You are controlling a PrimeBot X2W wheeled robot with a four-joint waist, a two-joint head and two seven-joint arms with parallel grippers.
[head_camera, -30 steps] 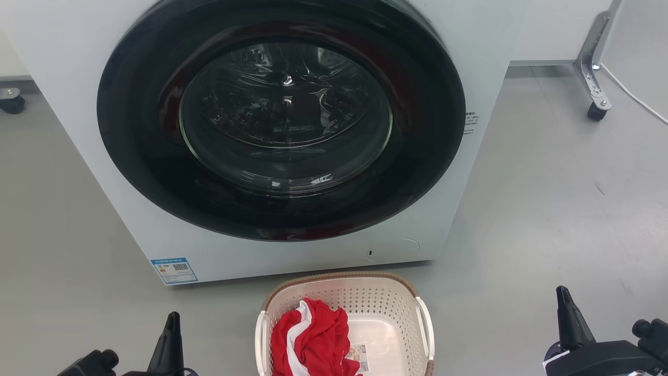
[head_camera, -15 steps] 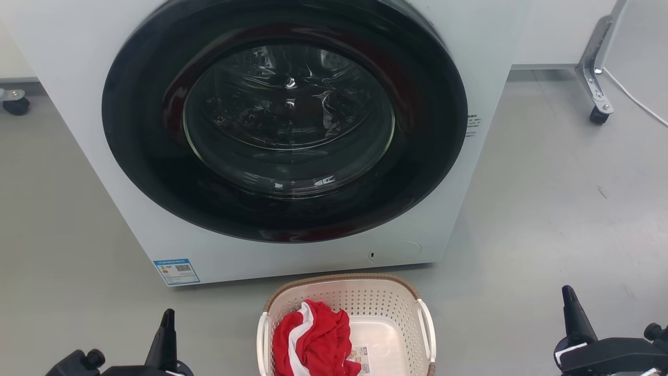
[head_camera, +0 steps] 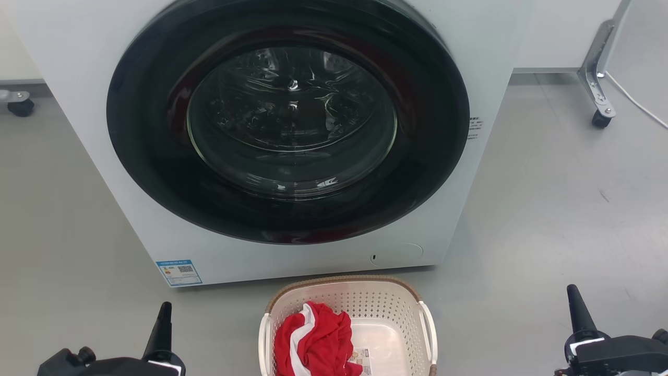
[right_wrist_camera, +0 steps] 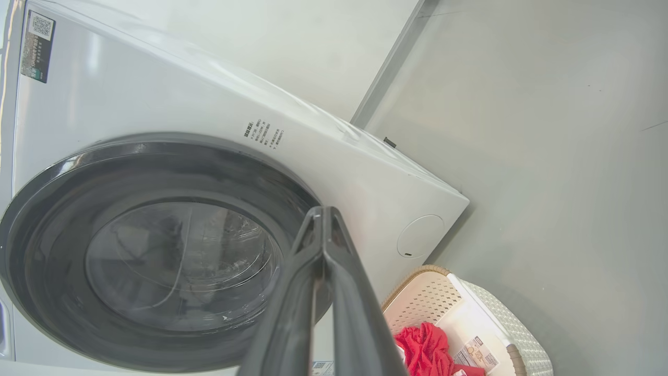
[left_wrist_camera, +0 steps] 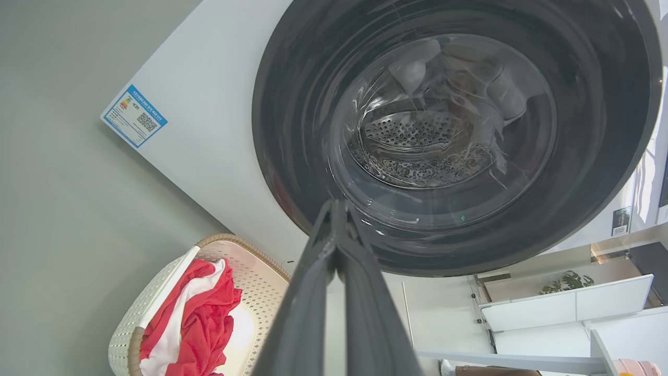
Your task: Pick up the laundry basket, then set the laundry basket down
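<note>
The cream perforated laundry basket (head_camera: 389, 303) with a brown rim stands on the grey floor right in front of the washing machine, at the bottom centre of the head view. A red and white garment (head_camera: 313, 342) lies in its left half. The left gripper (head_camera: 165, 308) hangs at the lower left, well left of the basket, fingers shut together with nothing between them (left_wrist_camera: 334, 209). The right gripper (head_camera: 573, 292) sits at the lower right, well right of the basket, also shut and empty (right_wrist_camera: 322, 214). The basket appears in the wrist views too (left_wrist_camera: 255, 282) (right_wrist_camera: 501, 324).
A white front-loading washing machine (head_camera: 490, 62) with a closed dark round door (head_camera: 289, 120) stands just behind the basket. A wheeled metal leg (head_camera: 600, 99) and a white cable (head_camera: 636, 102) are at the back right. A caster (head_camera: 21, 104) sits at the far left.
The head camera has shifted slightly, so the scene sits a little lower and to the right. Both grippers have spread slightly outward. The basket has not moved.
</note>
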